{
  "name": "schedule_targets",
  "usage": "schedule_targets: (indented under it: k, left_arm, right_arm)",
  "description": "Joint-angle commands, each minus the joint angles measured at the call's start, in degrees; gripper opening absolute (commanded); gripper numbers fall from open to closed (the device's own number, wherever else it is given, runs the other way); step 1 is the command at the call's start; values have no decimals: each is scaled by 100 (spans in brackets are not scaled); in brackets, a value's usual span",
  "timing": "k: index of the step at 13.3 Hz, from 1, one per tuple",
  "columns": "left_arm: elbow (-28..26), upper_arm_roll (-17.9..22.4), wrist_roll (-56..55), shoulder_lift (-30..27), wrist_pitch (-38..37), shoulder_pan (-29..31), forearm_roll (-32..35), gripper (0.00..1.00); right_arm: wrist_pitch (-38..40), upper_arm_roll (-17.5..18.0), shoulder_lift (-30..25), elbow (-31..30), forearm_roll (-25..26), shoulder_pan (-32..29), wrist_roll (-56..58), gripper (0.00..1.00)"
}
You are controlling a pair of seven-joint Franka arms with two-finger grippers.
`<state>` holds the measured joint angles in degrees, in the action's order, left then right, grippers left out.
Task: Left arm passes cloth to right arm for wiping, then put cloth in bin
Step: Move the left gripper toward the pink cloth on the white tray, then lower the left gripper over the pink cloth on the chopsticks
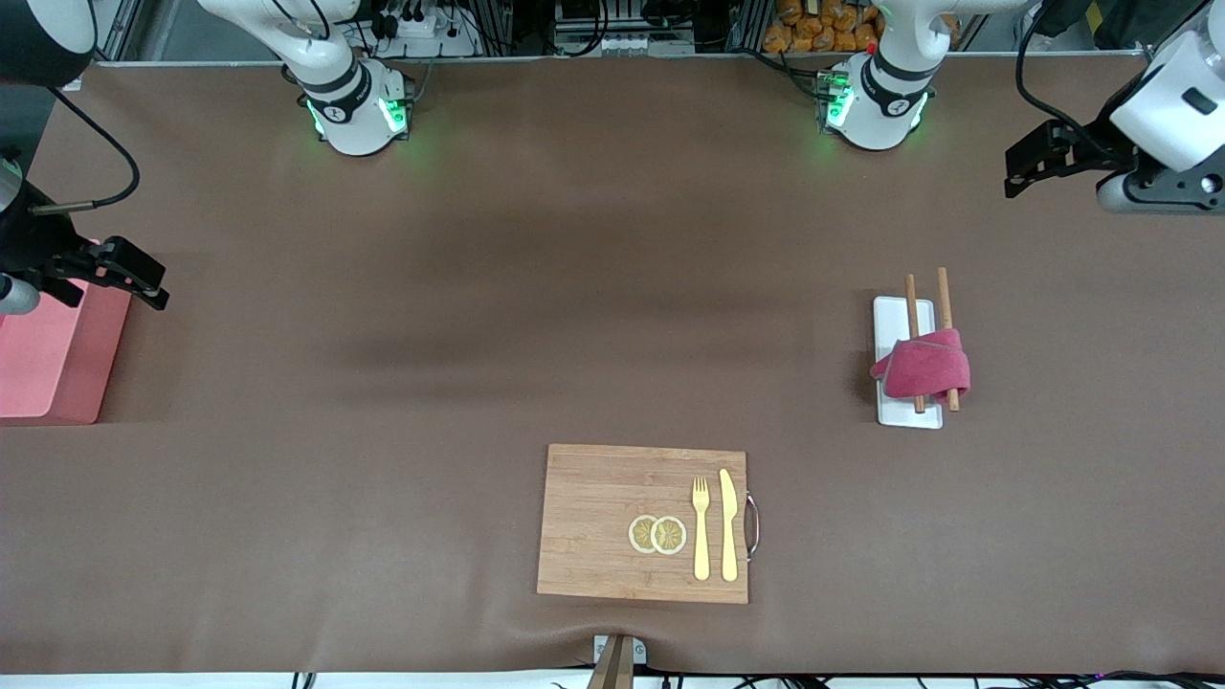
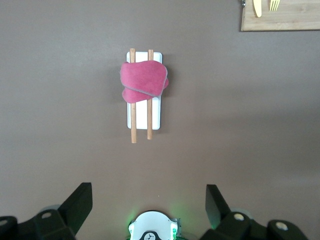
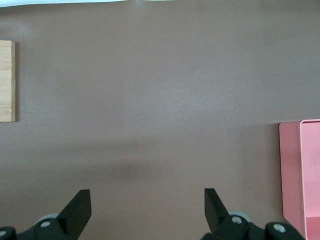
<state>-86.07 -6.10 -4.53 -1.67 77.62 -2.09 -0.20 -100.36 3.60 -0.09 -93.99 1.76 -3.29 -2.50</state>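
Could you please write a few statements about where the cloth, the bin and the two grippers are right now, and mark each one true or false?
1. The cloth lies draped over two wooden sticks on a white tray. True.
2. The left gripper is shut on the cloth. False: it is open, empty and up in the air.
3. The bin stands at the right arm's end of the table. True.
4. The cloth is already in the bin. False: it is on the tray, toward the left arm's end.
5. The right gripper is open and holds nothing. True.
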Motion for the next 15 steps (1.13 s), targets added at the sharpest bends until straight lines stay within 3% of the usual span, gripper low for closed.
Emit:
schedule_targets:
  k: [1,6,12,15]
  left_arm:
    - [73,-5,65,26,-116,24,-121,100]
    - [73,-5,83,228,-107,-2,-103,100]
    - [117,-5,-22,1571,138,-72,-51,100]
    - [99,-23,83,2107,752,-81,-24,100]
  right_arm:
    - [-19,10,18,12,-44,4,-75,100]
    - [-37,10,1,-14,-53,4,-93,100]
    - [-45,18,-8,-50,-53,4,-102,100]
    - [-2,-8,-8,-49,-271,-23,-58,100]
